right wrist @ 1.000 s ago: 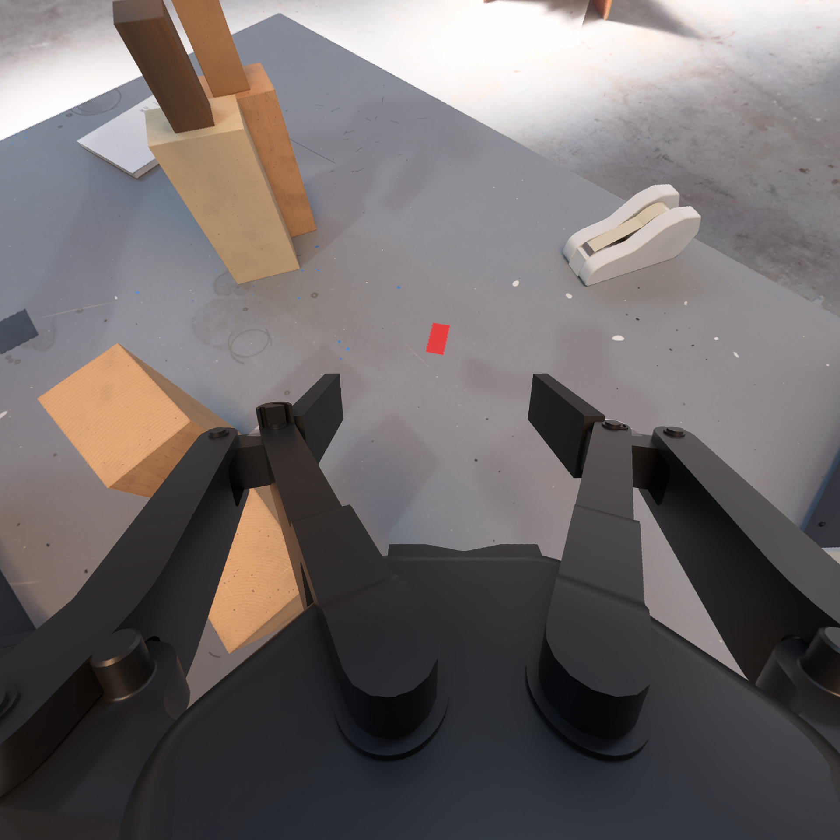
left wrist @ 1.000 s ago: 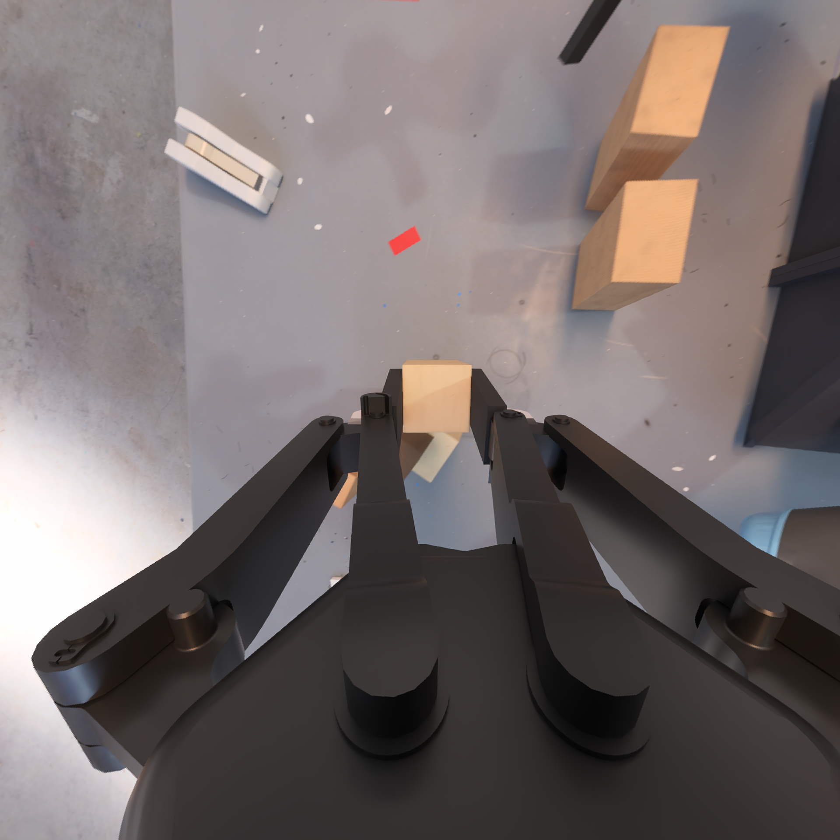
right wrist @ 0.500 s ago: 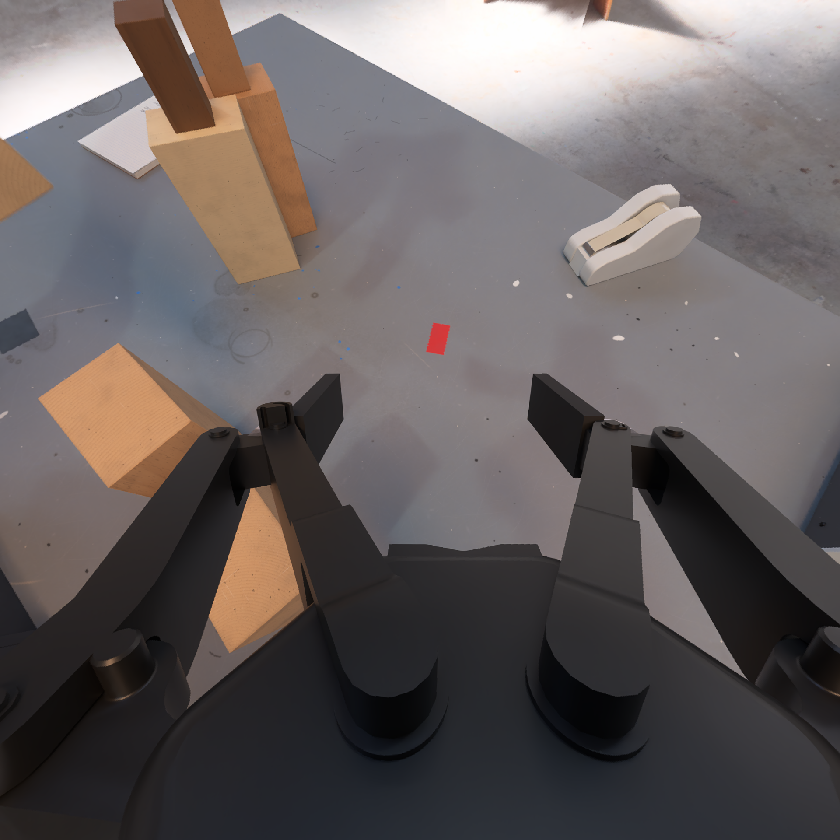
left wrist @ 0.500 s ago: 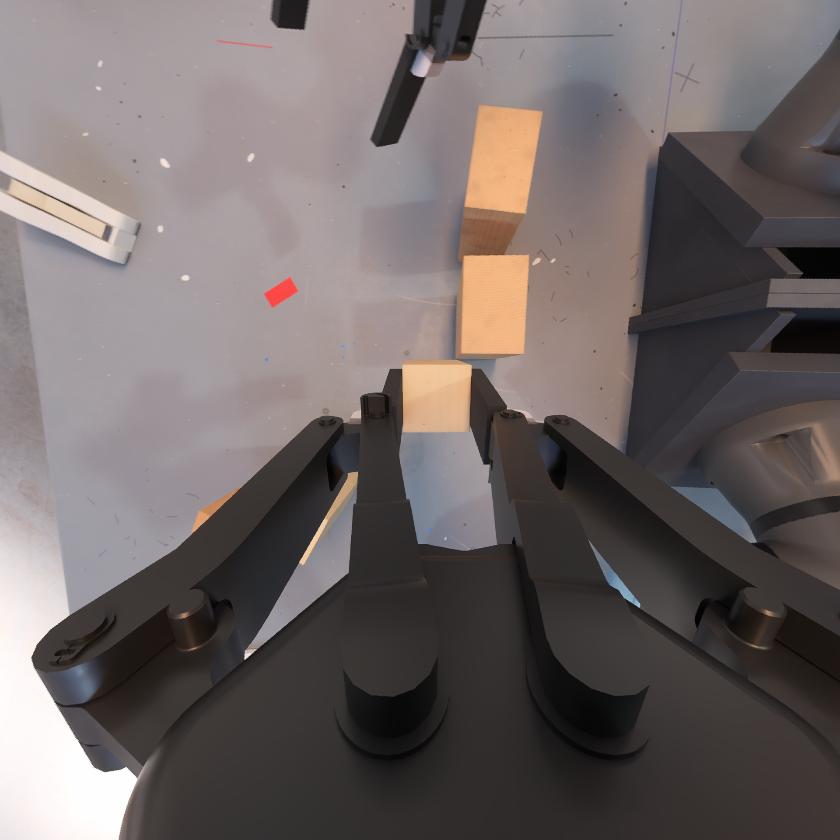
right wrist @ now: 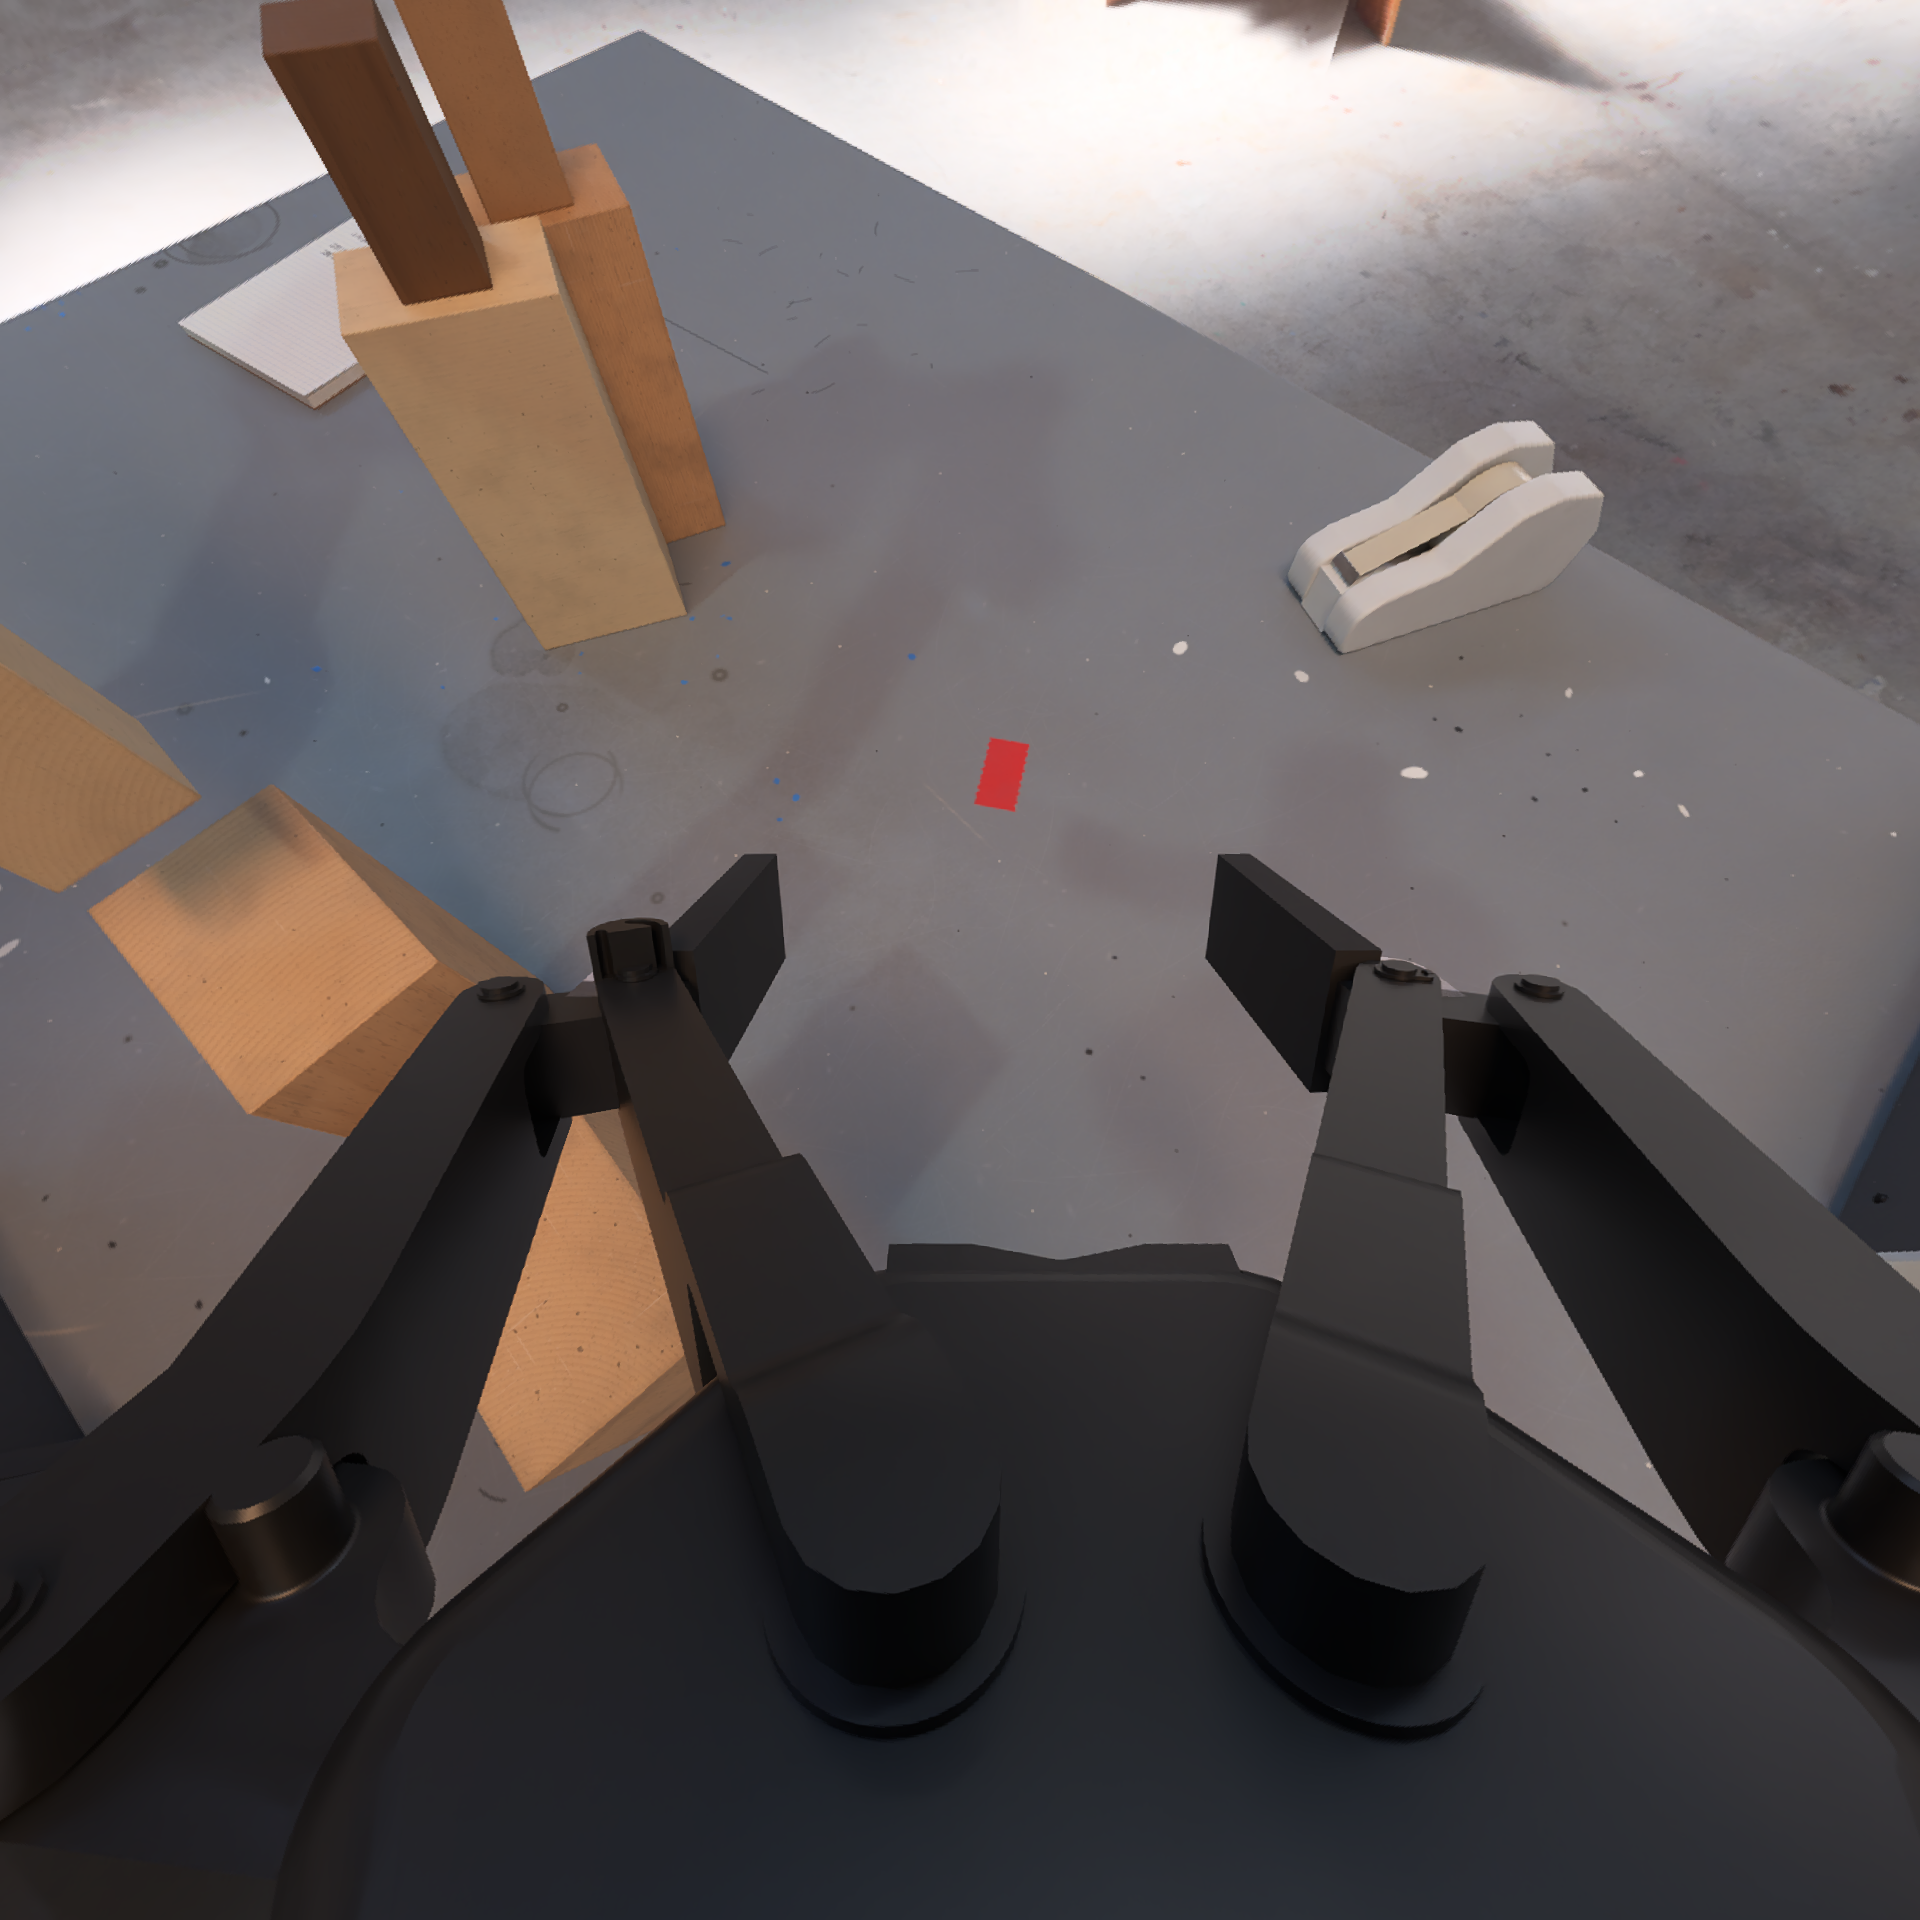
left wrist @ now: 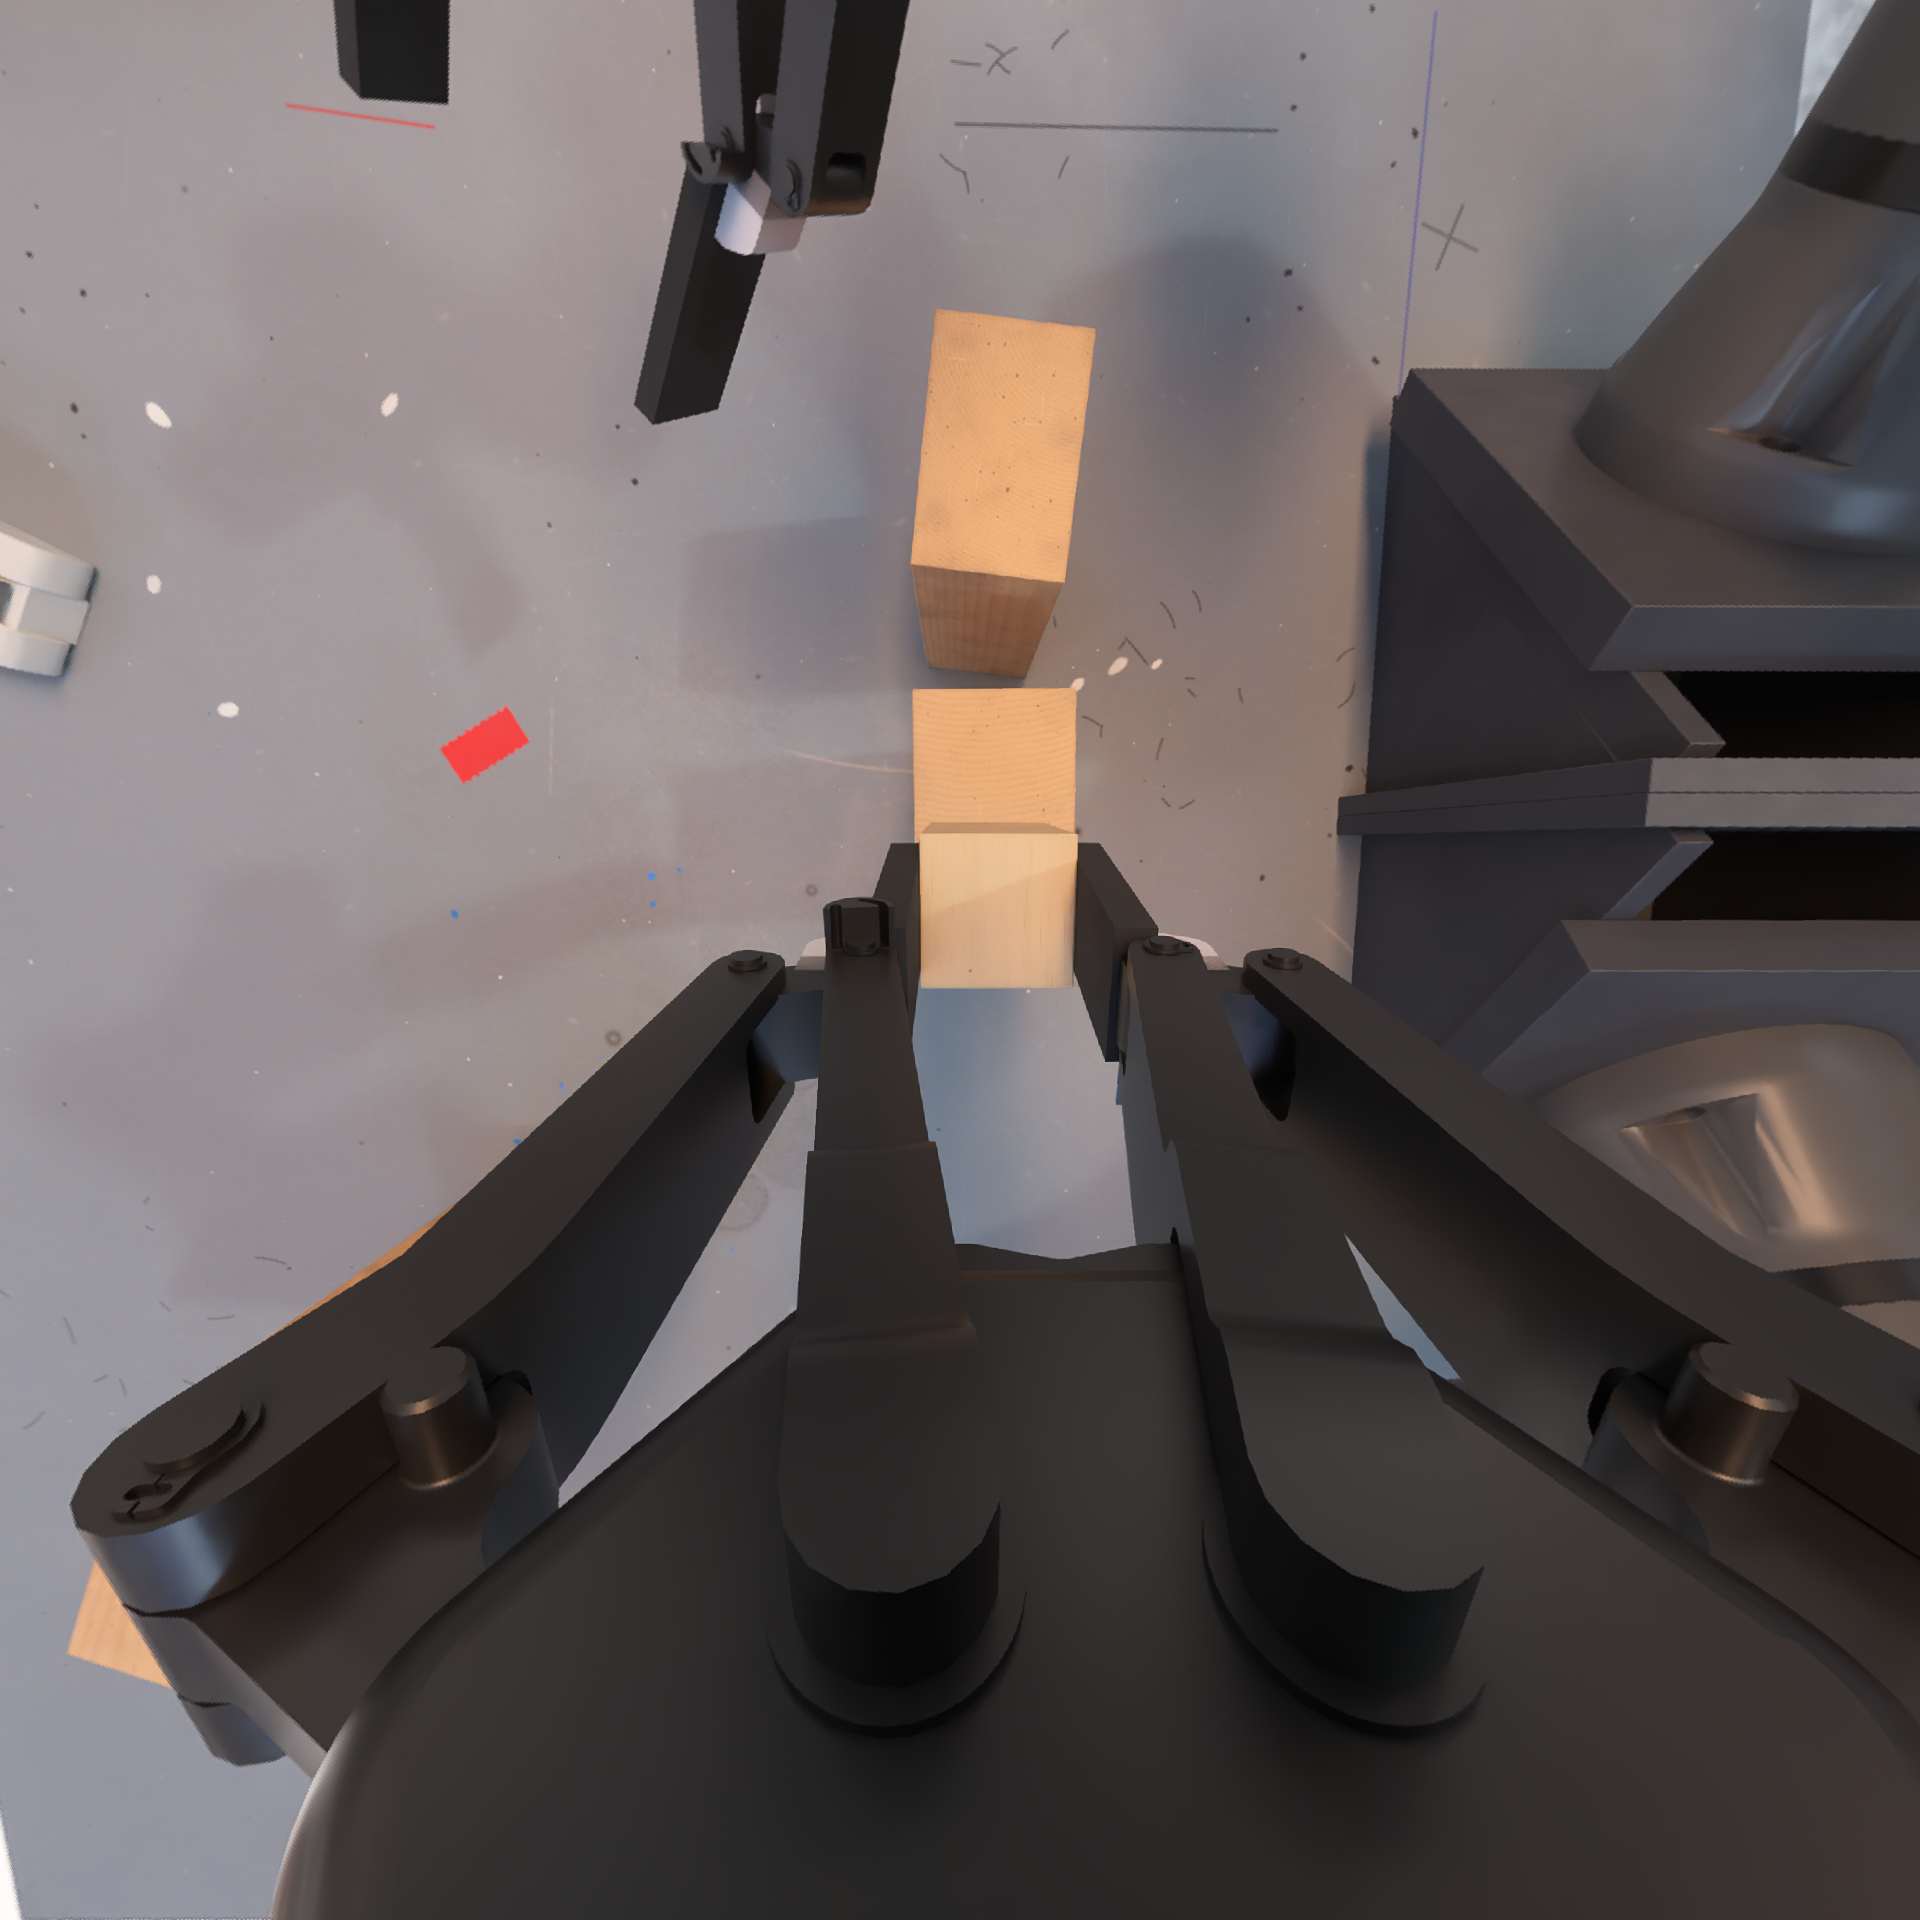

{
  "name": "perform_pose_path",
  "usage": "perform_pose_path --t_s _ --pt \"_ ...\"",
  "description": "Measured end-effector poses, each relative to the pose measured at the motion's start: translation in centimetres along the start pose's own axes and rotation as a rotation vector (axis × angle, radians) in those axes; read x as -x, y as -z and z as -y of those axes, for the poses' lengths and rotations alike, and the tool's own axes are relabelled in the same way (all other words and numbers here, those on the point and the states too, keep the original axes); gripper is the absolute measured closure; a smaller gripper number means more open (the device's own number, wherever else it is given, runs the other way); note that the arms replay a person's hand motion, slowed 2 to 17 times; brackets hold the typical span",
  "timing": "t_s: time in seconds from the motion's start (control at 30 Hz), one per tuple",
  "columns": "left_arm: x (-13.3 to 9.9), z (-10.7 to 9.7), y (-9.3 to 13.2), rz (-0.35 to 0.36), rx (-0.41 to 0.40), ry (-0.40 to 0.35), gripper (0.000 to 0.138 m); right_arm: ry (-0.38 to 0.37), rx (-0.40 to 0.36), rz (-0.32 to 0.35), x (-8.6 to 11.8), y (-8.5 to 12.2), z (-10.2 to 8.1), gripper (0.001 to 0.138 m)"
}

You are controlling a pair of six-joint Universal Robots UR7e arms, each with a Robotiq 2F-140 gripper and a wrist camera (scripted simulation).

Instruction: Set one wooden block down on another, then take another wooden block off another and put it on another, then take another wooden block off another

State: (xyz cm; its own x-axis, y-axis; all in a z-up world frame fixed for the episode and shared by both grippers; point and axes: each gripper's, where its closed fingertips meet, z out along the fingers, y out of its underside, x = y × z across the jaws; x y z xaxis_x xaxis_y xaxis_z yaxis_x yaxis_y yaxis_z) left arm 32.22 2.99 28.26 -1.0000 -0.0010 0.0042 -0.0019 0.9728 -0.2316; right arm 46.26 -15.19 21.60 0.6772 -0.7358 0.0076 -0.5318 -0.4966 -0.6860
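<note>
1. Left hand clamps pale square wooden block, above the grey desk, over tan wooden block.
2. Right hand spread wide, empty, w/ red rectangular marker ahead.

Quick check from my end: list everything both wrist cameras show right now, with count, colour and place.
Held block: one, pale wood, between the left claw's fingers.
Table blocks: two, tan, in a row beyond the held block.
Tall blocks: two, tan, upright side by side at the far left in the right wrist view.
Slats: two, brown, on top of the tall blocks.
Red marker: one, mid-table.
Tape dispenser: one, white, by the table's edge.
Paper: one, white, behind the tall blocks.
Table: grey.
Left claw: black, shut on the held block.
Right claw: black, open, empty.
</note>
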Motion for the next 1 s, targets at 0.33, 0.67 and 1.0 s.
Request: perform_pose_path --t_s 0.33,0.67,1.0 --pt "-0.4 1.8 -1.7 -0.011 -0.009 -0.026 0.101 0.000 0.000 0.000 0.0 0.0 0.0 0.033" --pt "-0.6 1.6 -3.6 -0.012 0.047 -0.036 0.101 0.000 0.000 0.000 0.0 0.0 0.0 0.033" --pt "-0.4 1.6 -4.5 0.001 0.061 0.004 0.101 0.000 0.000 0.000 0.0 0.0 0.0 0.033"
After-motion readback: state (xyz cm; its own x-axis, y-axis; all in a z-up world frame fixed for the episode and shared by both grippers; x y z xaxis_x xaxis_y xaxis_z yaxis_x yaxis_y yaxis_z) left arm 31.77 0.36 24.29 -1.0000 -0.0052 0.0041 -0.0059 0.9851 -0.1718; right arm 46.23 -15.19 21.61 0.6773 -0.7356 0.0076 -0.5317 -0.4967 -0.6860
